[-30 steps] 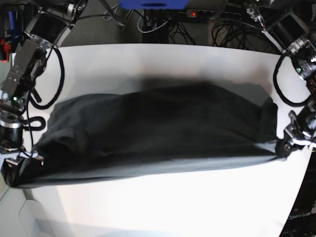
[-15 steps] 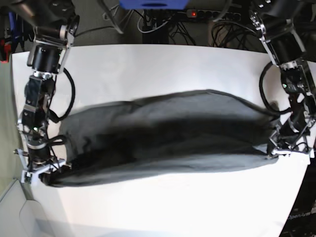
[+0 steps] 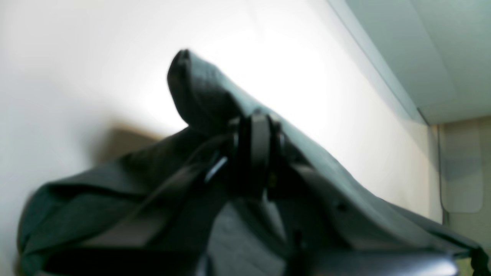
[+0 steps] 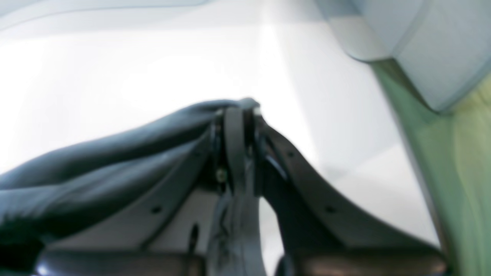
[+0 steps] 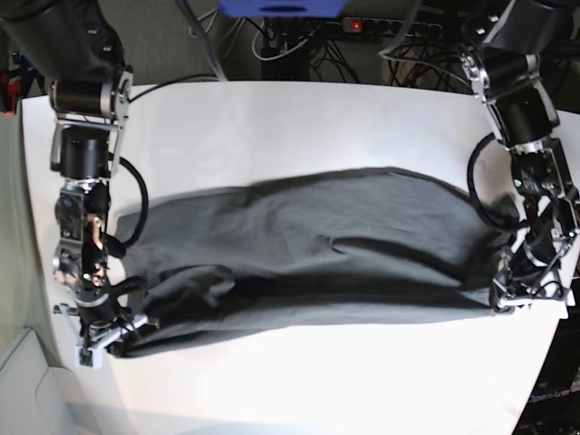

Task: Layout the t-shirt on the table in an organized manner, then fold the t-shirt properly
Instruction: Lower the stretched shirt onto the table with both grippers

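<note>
The dark charcoal t-shirt (image 5: 317, 254) is spread sideways across the white table (image 5: 317, 127), held between both arms. In the base view my left gripper (image 5: 504, 299) is at the right and shut on the shirt's right end. My right gripper (image 5: 111, 343) is at the left and shut on the shirt's left end, near the table's front left edge. The left wrist view shows the closed left gripper (image 3: 256, 142) pinching a fold of the t-shirt (image 3: 199, 92). In the right wrist view the right gripper (image 4: 238, 115) clamps the t-shirt (image 4: 115, 153) just above the tabletop.
A power strip (image 5: 381, 25) and tangled cables (image 5: 299, 50) lie behind the table's far edge. Both arms stand close to the table's side edges. Bare white tabletop (image 5: 344, 381) shows in front of the shirt and behind it.
Both grippers moved down, still gripping the shirt. The shirt has come down and now sags wrinkled over the tabletop.
</note>
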